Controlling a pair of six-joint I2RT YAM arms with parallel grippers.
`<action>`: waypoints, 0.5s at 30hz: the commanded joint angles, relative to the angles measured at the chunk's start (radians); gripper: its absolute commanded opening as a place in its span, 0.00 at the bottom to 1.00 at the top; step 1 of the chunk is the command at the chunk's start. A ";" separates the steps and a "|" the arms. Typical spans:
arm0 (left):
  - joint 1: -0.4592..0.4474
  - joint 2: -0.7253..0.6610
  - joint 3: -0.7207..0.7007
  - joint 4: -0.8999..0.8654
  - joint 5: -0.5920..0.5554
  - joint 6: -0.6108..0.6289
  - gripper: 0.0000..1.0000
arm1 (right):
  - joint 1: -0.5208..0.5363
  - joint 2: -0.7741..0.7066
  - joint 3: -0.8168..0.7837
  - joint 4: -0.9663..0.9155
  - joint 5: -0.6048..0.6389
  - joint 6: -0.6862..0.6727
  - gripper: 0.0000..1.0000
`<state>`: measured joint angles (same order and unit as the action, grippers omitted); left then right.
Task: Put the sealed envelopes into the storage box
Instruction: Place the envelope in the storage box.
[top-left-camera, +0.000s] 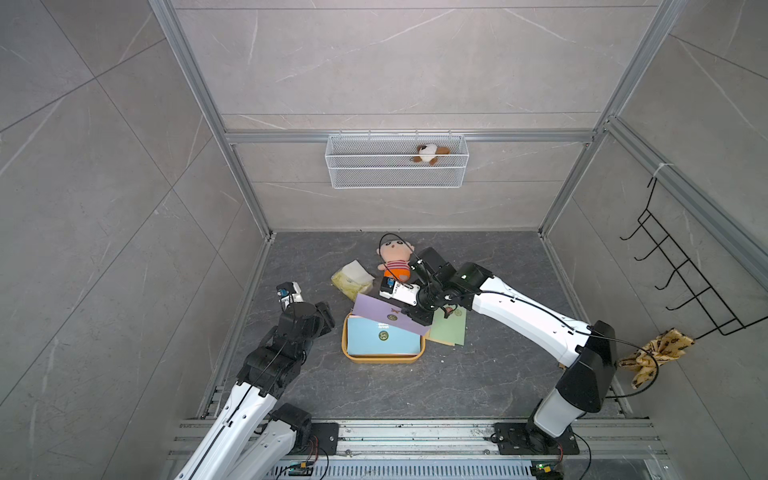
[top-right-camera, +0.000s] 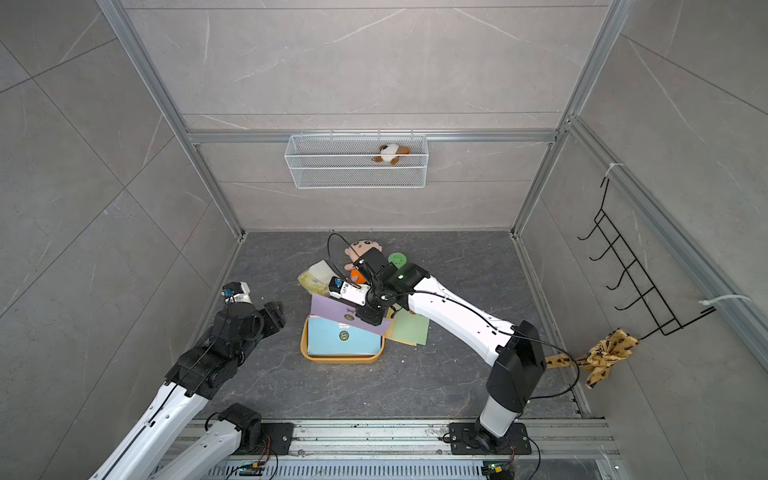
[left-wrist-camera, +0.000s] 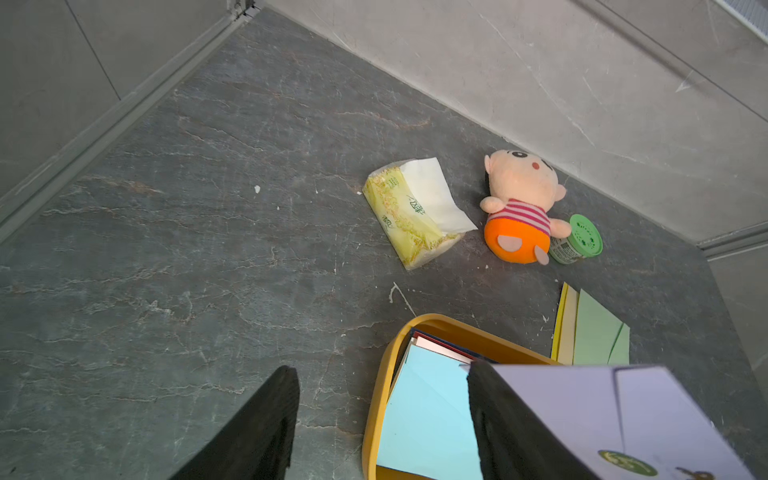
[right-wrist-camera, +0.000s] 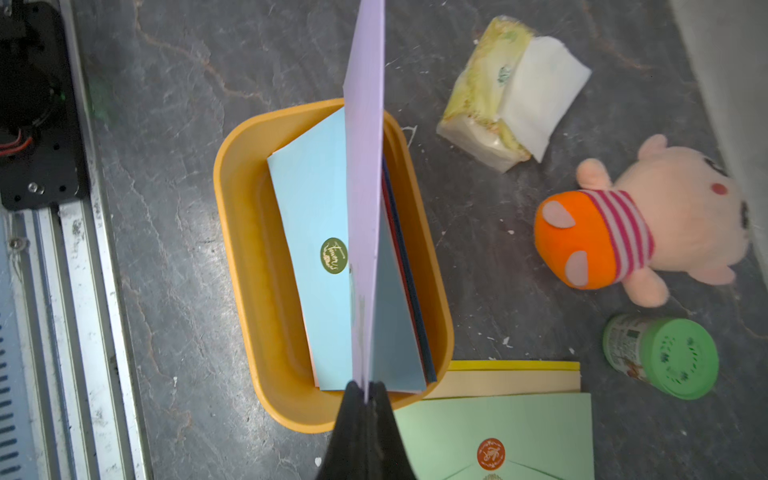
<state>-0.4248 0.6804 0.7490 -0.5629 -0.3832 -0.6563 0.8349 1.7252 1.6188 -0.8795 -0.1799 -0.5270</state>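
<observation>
The mustard-yellow storage box sits mid-floor with a blue envelope on top of several others. My right gripper is shut on the edge of a lilac envelope, which slants over the box's far side. A light green envelope lies right of the box on cream and yellow ones. My left gripper stands open left of the box, nothing between its fingers.
A yellow tissue pack, a plush doll and a green-lidded jar lie behind the box. A white wire basket with a small plush hangs on the back wall. A black hook rack with a yellow cloth is on the right wall.
</observation>
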 joint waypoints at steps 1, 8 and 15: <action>0.001 -0.033 -0.010 -0.014 -0.047 -0.018 0.70 | 0.024 0.053 0.071 -0.089 0.010 -0.094 0.00; 0.001 -0.021 -0.012 -0.007 -0.045 -0.009 0.70 | 0.057 0.199 0.223 -0.214 0.018 -0.164 0.00; 0.001 -0.026 -0.016 -0.003 -0.040 -0.010 0.70 | 0.063 0.268 0.291 -0.274 -0.002 -0.194 0.00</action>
<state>-0.4248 0.6590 0.7391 -0.5716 -0.4103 -0.6621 0.8921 1.9759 1.8698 -1.0859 -0.1680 -0.6872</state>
